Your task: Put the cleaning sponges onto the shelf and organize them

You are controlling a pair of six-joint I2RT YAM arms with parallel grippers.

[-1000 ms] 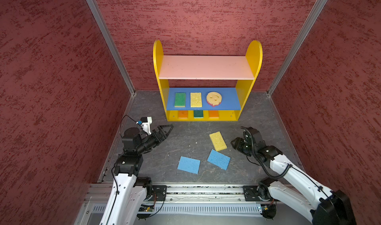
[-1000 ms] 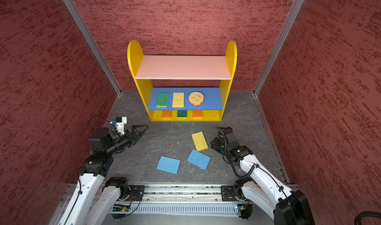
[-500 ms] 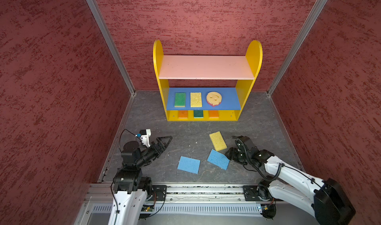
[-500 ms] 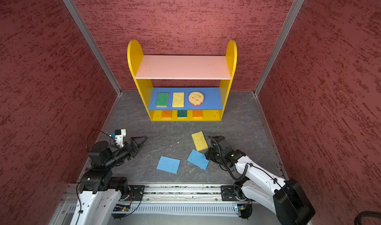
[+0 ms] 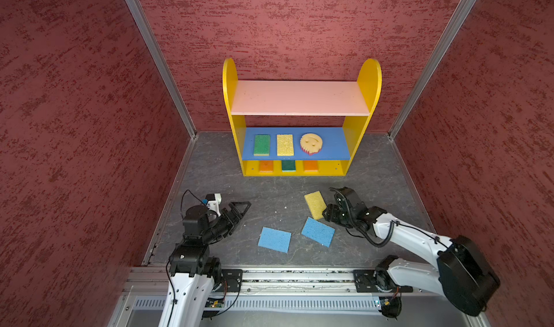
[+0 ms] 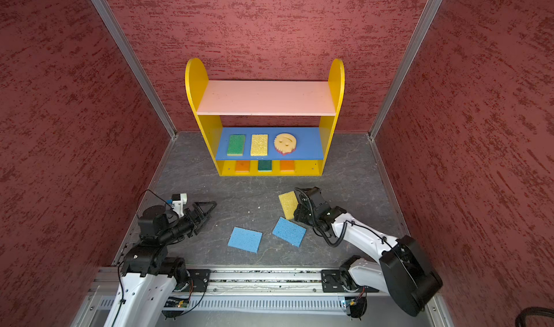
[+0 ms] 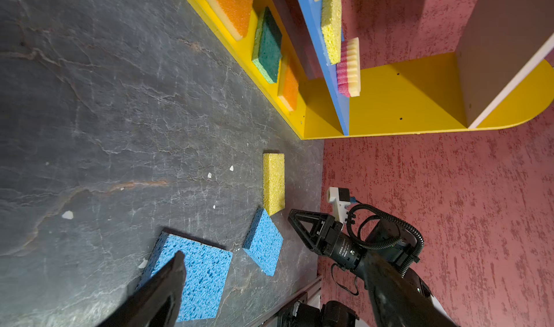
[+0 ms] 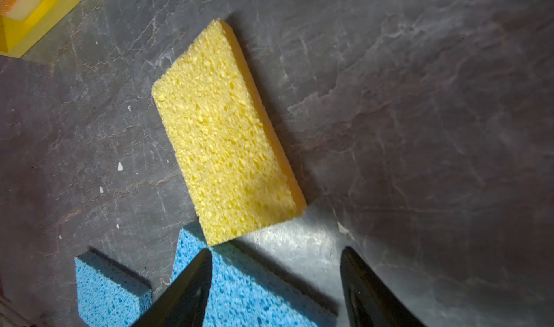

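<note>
The shelf [image 5: 299,98] stands at the back of the dark surface [image 5: 269,196], in the centre of both top views. Its blue middle board [image 5: 332,144] carries a green sponge [image 5: 261,145], a yellow sponge [image 5: 284,144] and a round smiley sponge [image 5: 311,143] in a row. Its yellow bottom board [image 5: 329,168] carries an orange sponge [image 5: 266,166], a dark green sponge [image 5: 288,165] and a second orange sponge [image 5: 310,166]. In front of the shelf, right of centre, a loose yellow sponge [image 5: 314,204] lies flat. Its lower corner meets the upper corner of a blue sponge [image 5: 318,232], and a second blue sponge [image 5: 274,239] lies just left of that one, apart from it. The right fingers [image 8: 186,289] are spread apart with nothing between them. They sit low at the loose yellow sponge's near end, with one tip over the blue sponge. The left fingers [image 5: 233,214] are at the lower left of both top views, open and holding nothing, well apart from the loose sponges.
</note>
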